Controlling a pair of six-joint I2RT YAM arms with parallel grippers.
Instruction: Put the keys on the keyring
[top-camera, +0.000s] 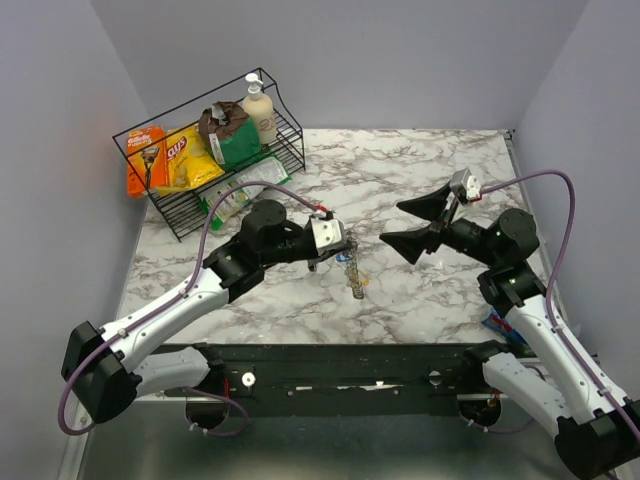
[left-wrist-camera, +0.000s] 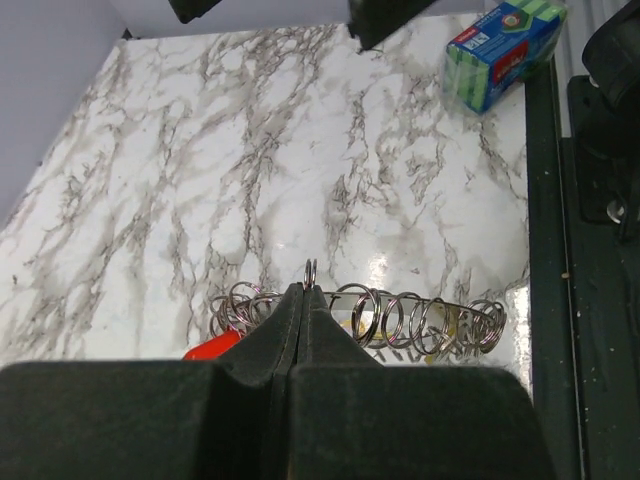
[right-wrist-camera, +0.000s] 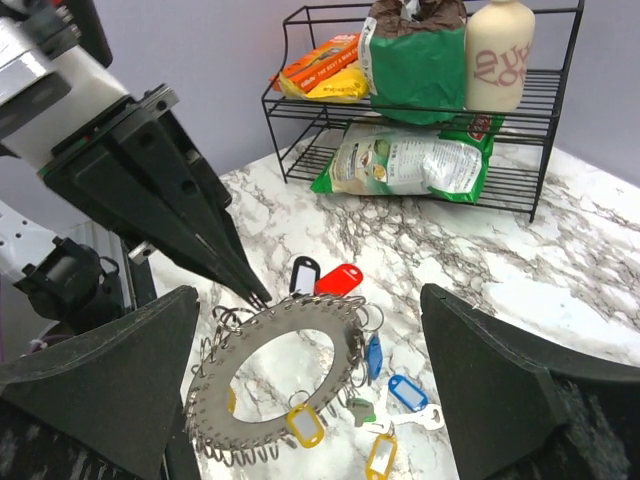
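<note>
The keyring is a flat silver disc with a wide hole (right-wrist-camera: 290, 315), rimmed with many small split rings (left-wrist-camera: 420, 322). Tags hang from it: red (right-wrist-camera: 338, 278), black (right-wrist-camera: 303, 272), blue (right-wrist-camera: 408, 392) and yellow (right-wrist-camera: 305, 425). A pale key (right-wrist-camera: 425, 415) and a green-headed key (right-wrist-camera: 360, 408) lie by its edge. My left gripper (left-wrist-camera: 305, 290) is shut on one split ring (left-wrist-camera: 311, 268) and holds that side of the disc (top-camera: 352, 265) up at a tilt. My right gripper (top-camera: 392, 223) is open and empty, just right of the disc.
A black wire rack (top-camera: 215, 160) with snack bags and a bottle stands at the back left; it also shows in the right wrist view (right-wrist-camera: 420, 100). A blue and green sponge pack (left-wrist-camera: 505, 50) lies by the right arm's base at the table's near right edge.
</note>
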